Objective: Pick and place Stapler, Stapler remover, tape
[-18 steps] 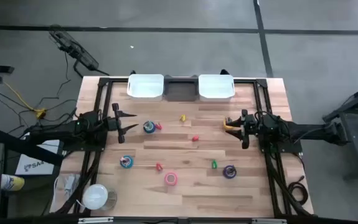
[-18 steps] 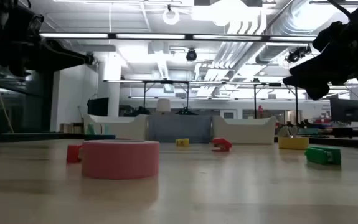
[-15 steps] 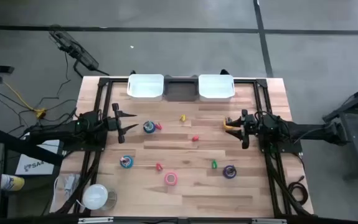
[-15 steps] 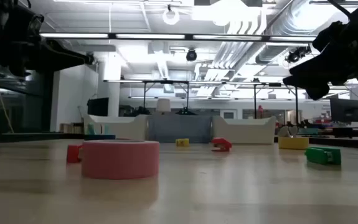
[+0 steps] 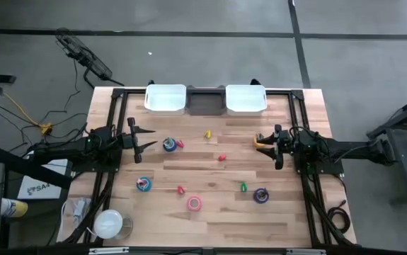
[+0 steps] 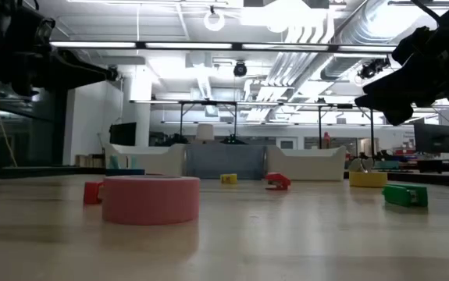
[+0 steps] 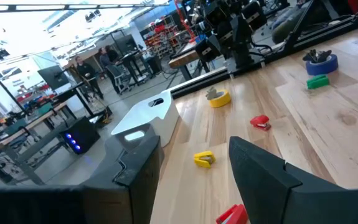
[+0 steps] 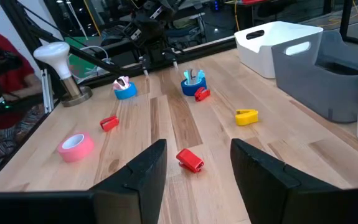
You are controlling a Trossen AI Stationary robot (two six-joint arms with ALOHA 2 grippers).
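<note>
The tabletop [image 5: 210, 219] is pale planked wood with a soft satin sheen — grain lines show. Two white bins [image 5: 165, 98] look like smooth matt plastic, the grey one [image 8: 328, 68] too. The pink tape [image 6: 151, 199] looks matt, papery.

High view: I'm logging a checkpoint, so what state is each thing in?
Left tool: open, empty, above the table.
Right tool: open, empty.
Pink tape: flat on the table.
Purple tape: flat, untouched.
White bins: upright, nothing visible inside.
</note>
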